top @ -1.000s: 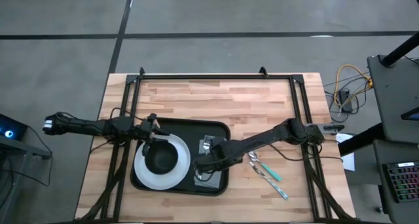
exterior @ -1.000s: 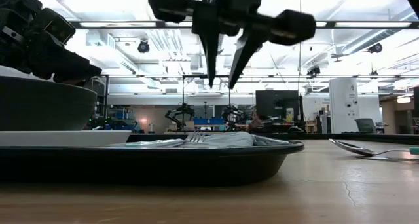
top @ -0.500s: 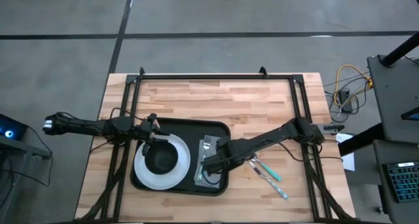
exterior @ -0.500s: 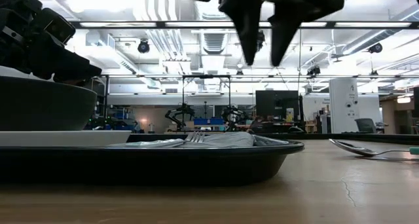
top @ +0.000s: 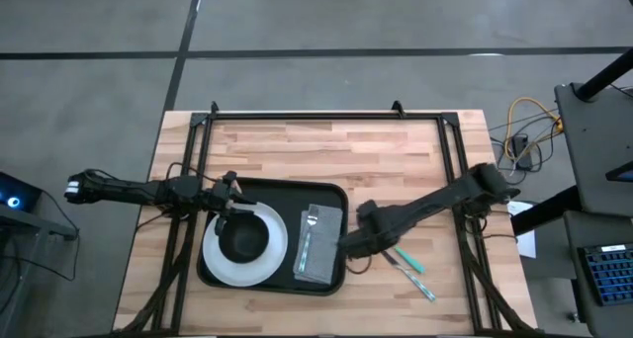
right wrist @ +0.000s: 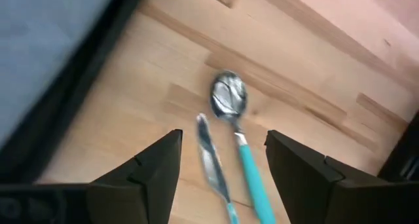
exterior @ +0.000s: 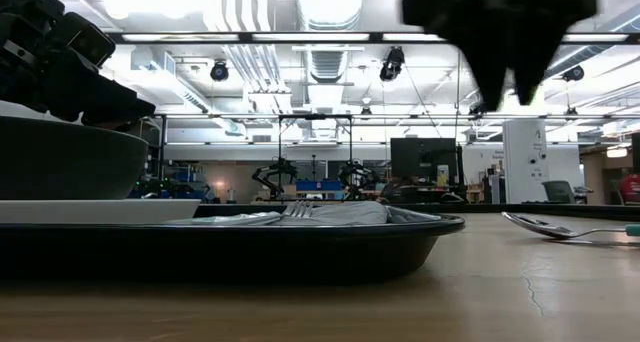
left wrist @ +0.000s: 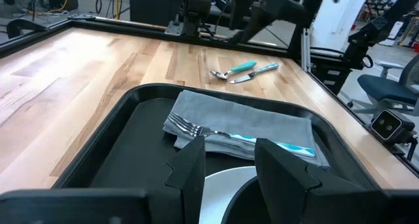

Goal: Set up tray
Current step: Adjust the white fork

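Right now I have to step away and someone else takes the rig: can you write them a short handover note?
Left gripper: open, empty, above the bowl on the plate.
Right gripper: open, empty, over the table just right of the tray, facing the spoon and knife.
Done: plate with bowl, napkin and fork are on the tray, the fork lying on the napkin.
Left: spoon and knife lie on the wood beside the tray and probably go in next.

Spoon (top: 388, 243) and knife (top: 415, 279) lie on bare wood beside the tray (top: 331, 279).
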Controlling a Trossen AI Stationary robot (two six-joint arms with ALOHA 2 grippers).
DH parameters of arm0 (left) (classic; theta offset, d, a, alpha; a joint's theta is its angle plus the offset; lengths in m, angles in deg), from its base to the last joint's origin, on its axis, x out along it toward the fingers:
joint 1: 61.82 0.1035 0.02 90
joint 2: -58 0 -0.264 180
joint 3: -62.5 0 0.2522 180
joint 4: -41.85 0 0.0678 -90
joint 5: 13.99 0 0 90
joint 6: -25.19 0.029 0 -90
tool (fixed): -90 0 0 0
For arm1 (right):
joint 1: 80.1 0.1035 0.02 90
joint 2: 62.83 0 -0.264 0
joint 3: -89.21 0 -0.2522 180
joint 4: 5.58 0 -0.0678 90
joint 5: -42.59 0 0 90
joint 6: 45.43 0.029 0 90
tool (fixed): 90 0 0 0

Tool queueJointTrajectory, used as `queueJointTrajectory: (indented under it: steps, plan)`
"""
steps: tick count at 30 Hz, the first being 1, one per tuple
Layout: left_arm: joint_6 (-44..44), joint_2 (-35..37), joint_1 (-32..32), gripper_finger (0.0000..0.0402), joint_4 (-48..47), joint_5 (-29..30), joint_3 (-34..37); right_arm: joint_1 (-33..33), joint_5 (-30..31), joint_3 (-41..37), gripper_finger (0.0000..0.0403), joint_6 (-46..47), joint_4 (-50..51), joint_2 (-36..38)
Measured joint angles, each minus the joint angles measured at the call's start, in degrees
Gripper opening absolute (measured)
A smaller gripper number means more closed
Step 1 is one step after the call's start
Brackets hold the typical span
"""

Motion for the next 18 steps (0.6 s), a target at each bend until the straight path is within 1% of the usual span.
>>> queueJointTrajectory:
  steps: [4, 10, 13, 18]
  plan:
    - [0.0, 0.0, 0.0, 0.0115, 0.0, 0.0, 0.0, 1.9, 0.0, -11.3, 0.0212, 1.8, -6.5, 8.1]
    - [0.0, 0.0, 0.0, 0.0115, 0.0, 0.0, 0.0, 4.7, -0.4, -27.4, 0.0212, 1.6, -24.8, 19.8]
    - [0.0, 0.0, 0.0, 0.0115, 0.0, 0.0, 0.0, 5.3, -0.6, -32.7, 0.0212, 3.8, -27.1, 23.6]
    - [0.0, 0.0, 0.0, 0.0115, 0.0, 0.0, 0.0, 6.5, -0.8, -37.2, 0.0210, 4.4, -27.3, 27.5]
